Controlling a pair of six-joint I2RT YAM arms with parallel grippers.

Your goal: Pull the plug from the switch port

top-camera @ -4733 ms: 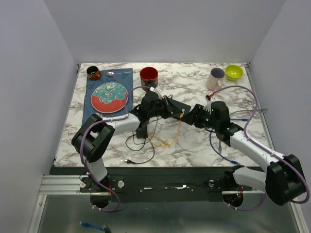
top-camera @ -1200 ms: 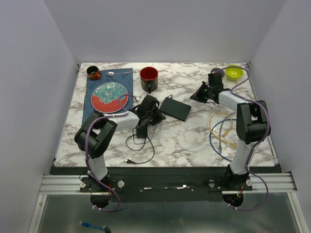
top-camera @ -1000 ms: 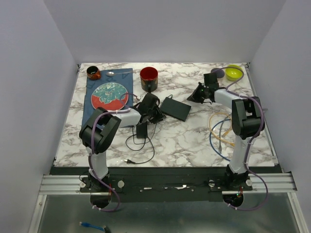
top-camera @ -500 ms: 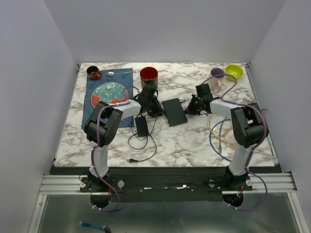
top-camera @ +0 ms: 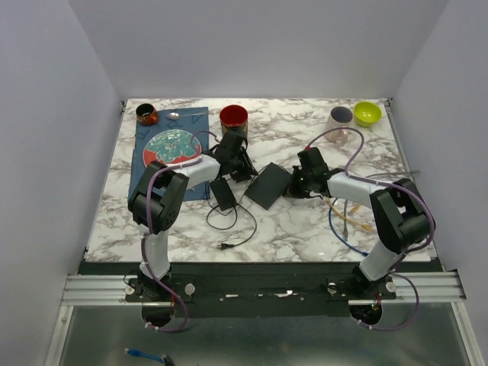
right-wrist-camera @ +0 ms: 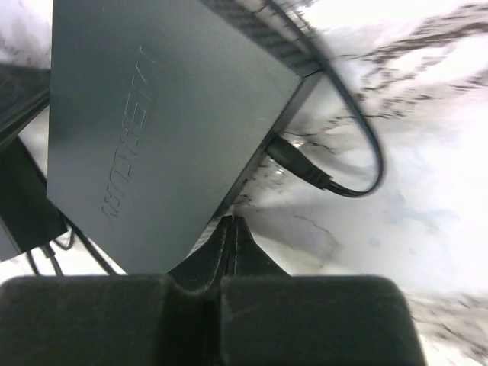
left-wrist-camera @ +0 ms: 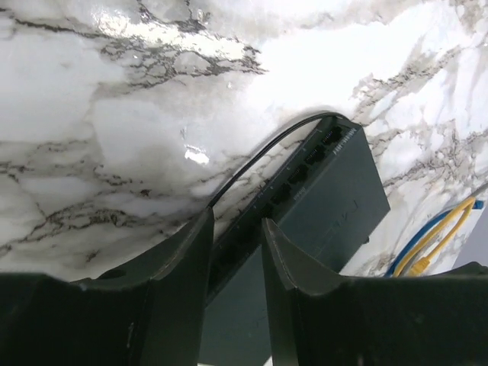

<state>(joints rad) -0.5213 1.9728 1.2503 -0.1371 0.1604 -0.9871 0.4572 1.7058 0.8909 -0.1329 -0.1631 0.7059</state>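
We see a marble tabletop point(top-camera: 305, 229) between pale walls. Mid-tabletop lies the switch point(top-camera: 268, 185). Our left gripper point(left-wrist-camera: 235, 236) straddles its port edge, half-open; right gripper point(right-wrist-camera: 229, 229) clenched empty beside the plug point(right-wrist-camera: 293, 162).

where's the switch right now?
In the top view the switch lies flat mid-table, between the two pincers: left pincer at its upper-left corner, right pincer at its right edge, power brick just left.
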